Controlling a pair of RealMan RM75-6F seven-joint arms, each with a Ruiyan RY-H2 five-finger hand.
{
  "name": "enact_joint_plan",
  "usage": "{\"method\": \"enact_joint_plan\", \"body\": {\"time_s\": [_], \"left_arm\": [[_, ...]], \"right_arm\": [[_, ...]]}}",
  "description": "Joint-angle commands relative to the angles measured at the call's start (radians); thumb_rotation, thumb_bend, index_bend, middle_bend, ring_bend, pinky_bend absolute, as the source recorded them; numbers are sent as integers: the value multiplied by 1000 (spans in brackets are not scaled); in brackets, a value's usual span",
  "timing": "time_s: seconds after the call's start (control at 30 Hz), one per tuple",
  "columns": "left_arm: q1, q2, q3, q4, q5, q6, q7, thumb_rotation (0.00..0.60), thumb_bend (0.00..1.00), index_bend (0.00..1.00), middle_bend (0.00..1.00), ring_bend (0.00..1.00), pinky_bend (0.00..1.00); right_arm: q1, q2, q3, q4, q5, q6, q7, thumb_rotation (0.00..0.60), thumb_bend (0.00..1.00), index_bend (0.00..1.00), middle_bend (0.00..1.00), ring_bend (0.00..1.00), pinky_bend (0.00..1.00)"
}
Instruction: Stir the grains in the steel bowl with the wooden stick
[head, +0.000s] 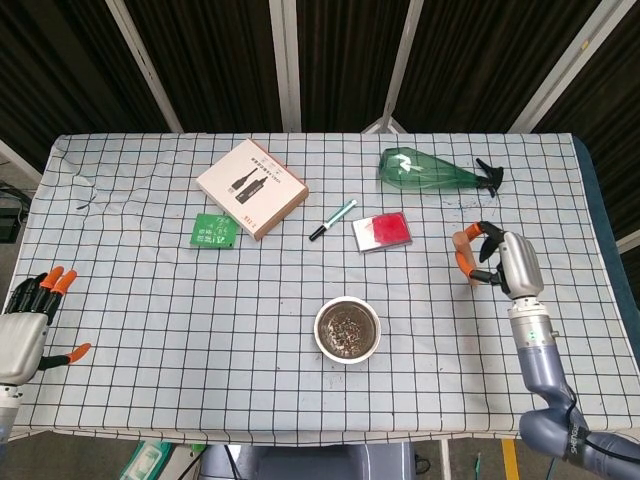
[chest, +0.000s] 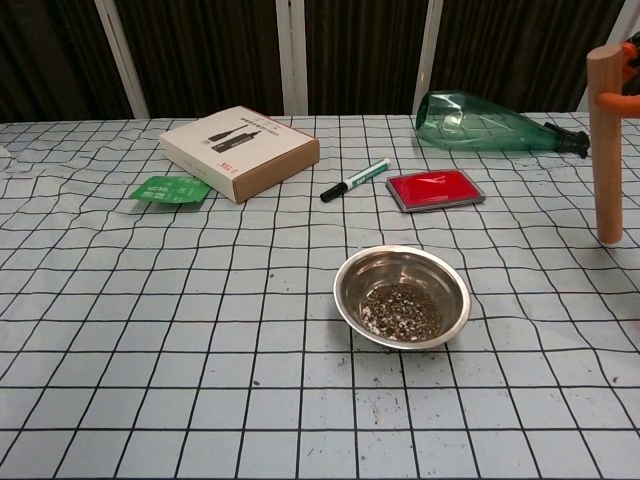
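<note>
Right hand pinches the stick near its top, upright, well right of the bowl; stick likely light, stiff, smooth, so a high hold may swing.

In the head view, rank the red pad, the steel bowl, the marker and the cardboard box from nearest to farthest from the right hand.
Measured from the right hand, which holds the wooden stick:
1. Red pad, to its left, slightly farther back.
2. Steel bowl, to its left and nearer the front edge.
3. Marker, beyond the pad.
4. Cardboard box, far left and toward the back.
</note>
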Motion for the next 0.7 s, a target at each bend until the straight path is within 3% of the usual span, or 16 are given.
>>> {"method": "enact_joint_plan", "body": {"time_s": [0.03, 0.37, 0.7], "left_arm": [[0, 0, 0, 0, 0, 1, 0, 600, 69, 0, 0, 0, 0], [2, -1, -1, 1, 3, 6, -5, 600, 68, 0, 0, 0, 0], [7, -3, 0, 13, 6, 13, -25, 600, 69, 0, 0, 0, 0]], "right_arm": [[-10, 0, -2, -3, -14, 14, 31, 600, 483, 842, 621, 688, 598], [-42, 21, -6, -64, -60, 65, 103, 600, 484, 847, 638, 716, 651], [-73, 31, -9, -195, -100, 127, 151, 600, 484, 848, 640, 719, 651]]}}
